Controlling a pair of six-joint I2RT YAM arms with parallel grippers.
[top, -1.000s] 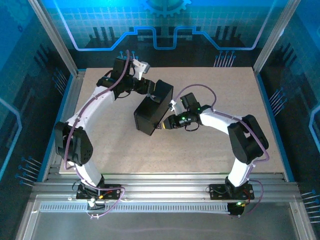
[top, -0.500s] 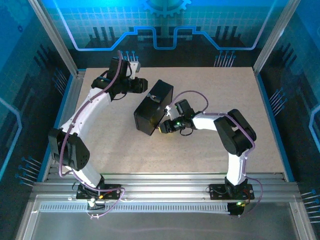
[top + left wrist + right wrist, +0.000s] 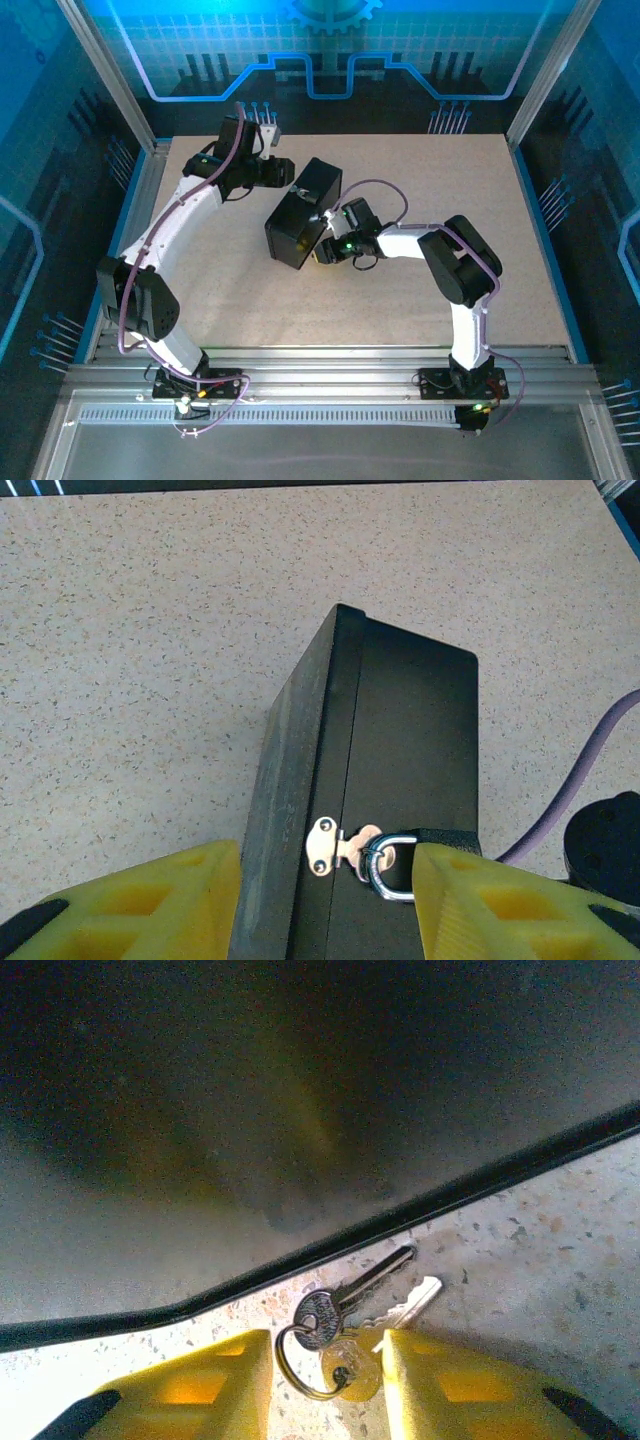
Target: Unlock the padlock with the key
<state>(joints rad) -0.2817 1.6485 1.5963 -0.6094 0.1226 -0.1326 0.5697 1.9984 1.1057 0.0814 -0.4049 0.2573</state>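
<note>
**Keys between my right fingers, padlock hanging on the box**

My left hand (image 3: 325, 858) hangs to the left of the black box (image 3: 400, 740), its yellow fingers (image 3: 150, 900) apart and holding nothing. Between them in the left wrist view, I see the hasp (image 3: 335, 848) across the box's seam, with the padlock (image 3: 390, 875) hooked through it by its shackle. The box lies on the speckled surface (image 3: 130, 630). On the box's right side, my right hand (image 3: 325, 1338) is down at the surface, close to the box's lower edge. The key (image 3: 350, 1295) lies flat there, just beside that edge, joined by a ring (image 3: 295, 1365) to a second key (image 3: 352, 1368), a brassy one. The ring and both key heads sit between my right fingers; I cannot tell whether they pinch them.
</note>
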